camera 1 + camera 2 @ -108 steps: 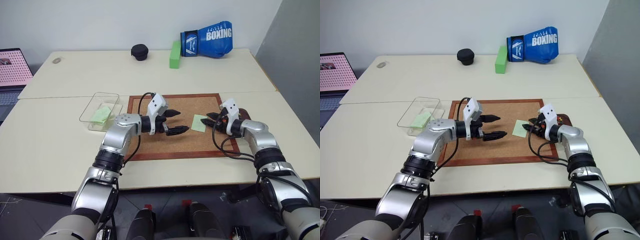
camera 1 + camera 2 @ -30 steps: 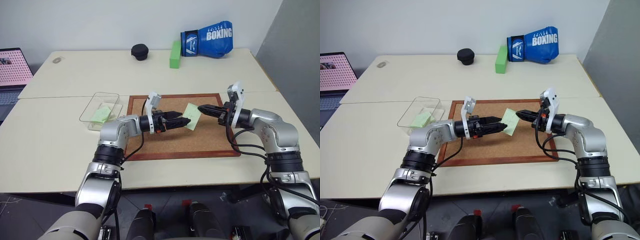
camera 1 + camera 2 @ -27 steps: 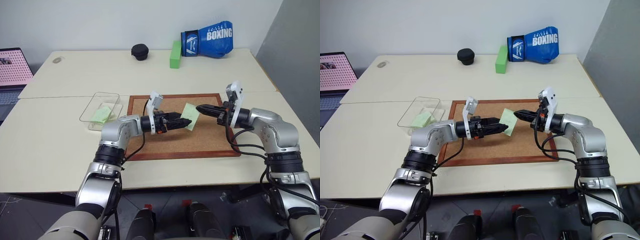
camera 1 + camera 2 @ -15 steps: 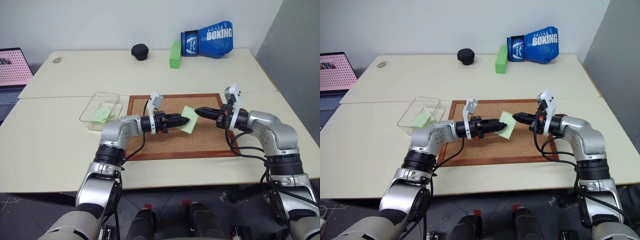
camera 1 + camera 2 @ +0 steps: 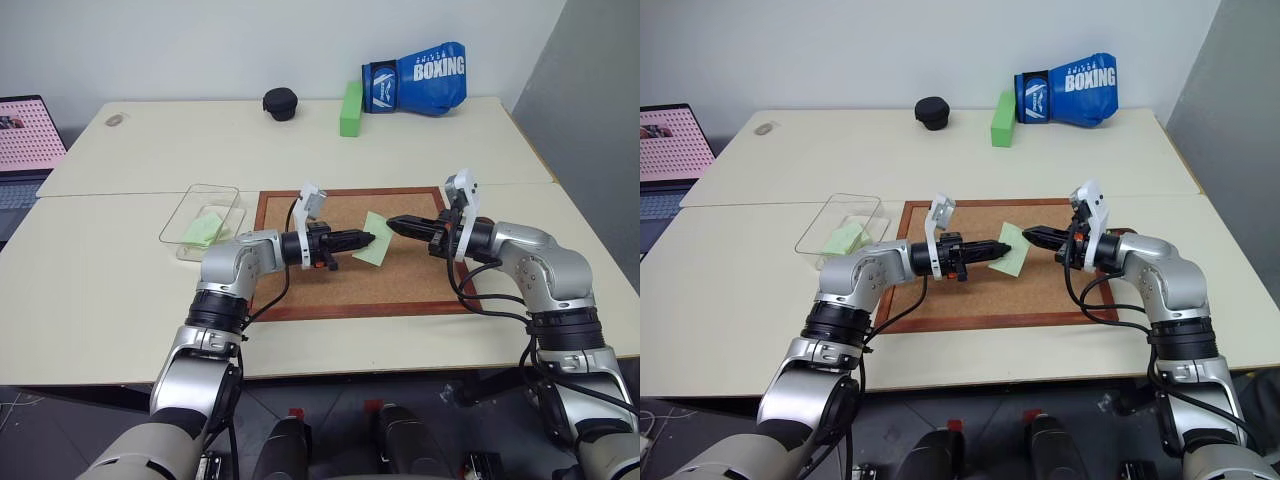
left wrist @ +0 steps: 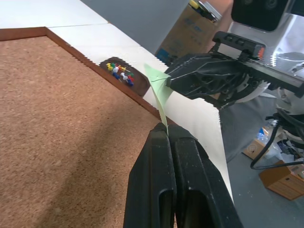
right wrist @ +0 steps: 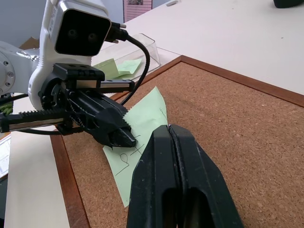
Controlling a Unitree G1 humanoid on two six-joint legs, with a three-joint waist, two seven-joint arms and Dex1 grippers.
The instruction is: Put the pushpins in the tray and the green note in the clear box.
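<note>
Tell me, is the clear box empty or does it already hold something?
Not empty. The clear box already holds pale green paper notes lying inside on its floor.

My head cams look forward and down over the whole table [image 5: 120, 290], both eyes seeing the same scene. Each wrist cam sits low and close, looking along its own fingers at the corkboard [image 6: 57, 109]; they face each other, sharing the green note [image 7: 142, 118].

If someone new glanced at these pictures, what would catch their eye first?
Both grippers, the left gripper and the right gripper, meet above the corkboard, each shut on the green note held between them. Behind, a blue boxing glove lies at the table's far edge.
</note>
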